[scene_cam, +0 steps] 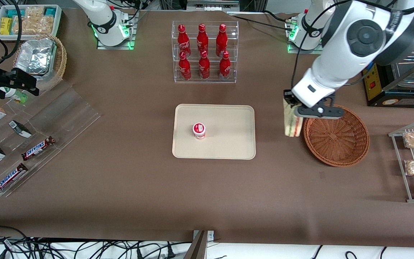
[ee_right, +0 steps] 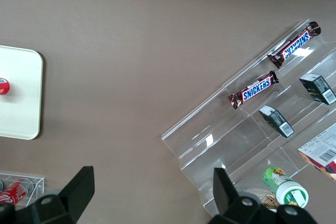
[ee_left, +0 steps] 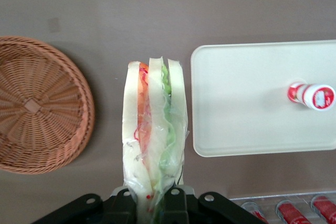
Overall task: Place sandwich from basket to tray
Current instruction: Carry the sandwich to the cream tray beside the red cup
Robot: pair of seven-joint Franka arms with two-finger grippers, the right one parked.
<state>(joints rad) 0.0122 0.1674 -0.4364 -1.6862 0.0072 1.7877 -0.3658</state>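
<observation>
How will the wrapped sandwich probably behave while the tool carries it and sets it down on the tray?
The sandwich hangs from the tool, gripped at one end, so it looks light. Its soft bread and loose clear wrap suggest it could squash or slip. Set on its narrow edge on the tray, it would likely tip flat; the small cup there leaves room.

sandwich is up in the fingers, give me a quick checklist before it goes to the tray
1. Gripper shut on the sandwich: ok.
2. Sandwich lifted out of the basket, hanging beside its rim: ok.
3. Table between sandwich and tray free of obstacles: ok.
4. Bare tray area for the drop: ok, but a small red-lidded cup stands on it, so aim beside it.
5. Grip firmness on the wrap: cannot tell.
</observation>
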